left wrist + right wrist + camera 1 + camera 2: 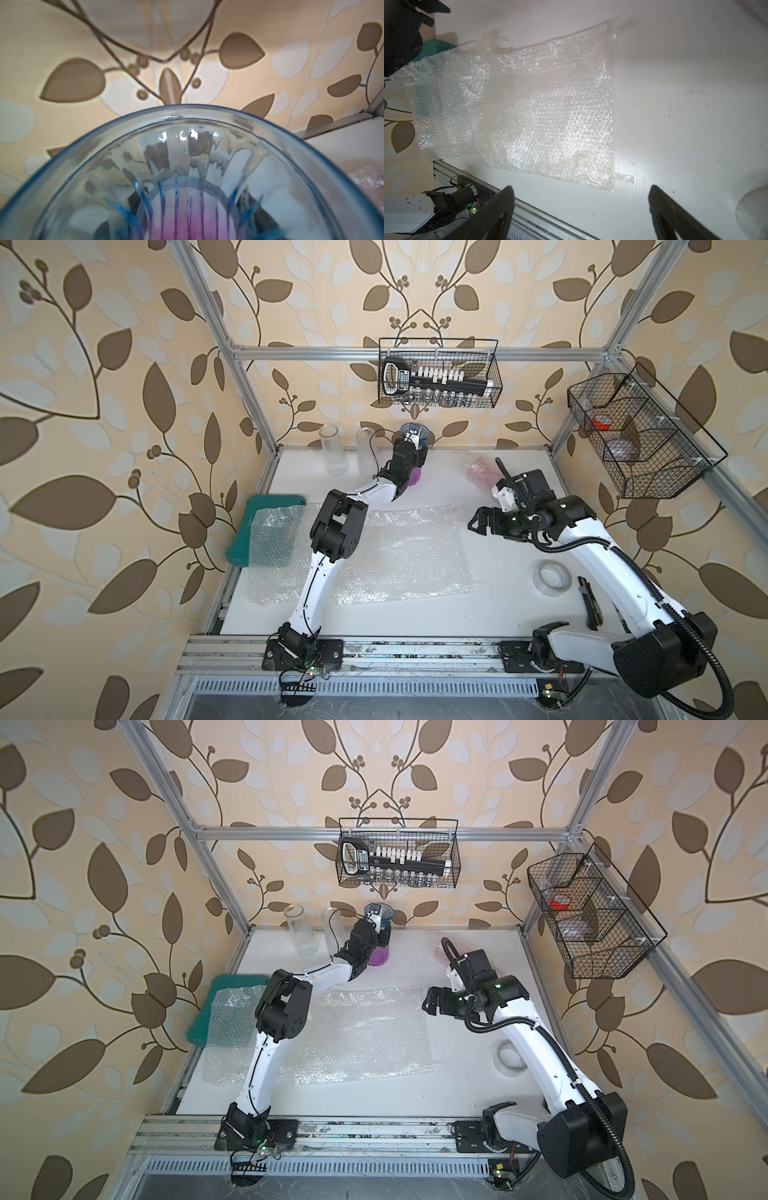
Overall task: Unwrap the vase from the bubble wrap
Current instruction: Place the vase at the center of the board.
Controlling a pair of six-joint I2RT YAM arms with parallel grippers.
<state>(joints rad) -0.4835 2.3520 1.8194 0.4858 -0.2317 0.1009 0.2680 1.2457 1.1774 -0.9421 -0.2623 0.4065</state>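
- Left gripper [409, 464]: I have it reached to the back of the table [415, 614], where it straddles the vase [380, 957], a blue-rimmed glass with a purple foot. In the left wrist view, dark finger shapes show through the glass against both sides. From that I judge it clamped on the vase, not loose around it.
- Right gripper [581, 209]: its jaws stand wide apart and hold nothing. It hovers over bare table just beside the edge of the bubble wrap [395, 556].
- Wrap: the main sheet lies flat across the middle of the table, well apart from the vase. No sheeting shows on the glass in the left wrist view. A second sheet [272, 539] lies partly over the green pad [278, 502] on my left side.
- Done, as I judge it: this vase is bare and its wrap is off, so the unwrapping itself looks finished.
- Left, as I judge it: setting the vase down at the back and letting go. I cannot tell whether its foot rests on the table, because my gripper hides it.
- Neighbours: two clear glass vases [332, 450] [368, 452] stand along the back wall, near the held vase.
- Open question: a pinkish bundle [478, 472] at the back right looks wrapped in bubble sheeting. I cannot tell what is inside; if it is another vase, that one remains to be unwrapped.
- Unused: the tape roll [552, 577] lies beside my right arm.
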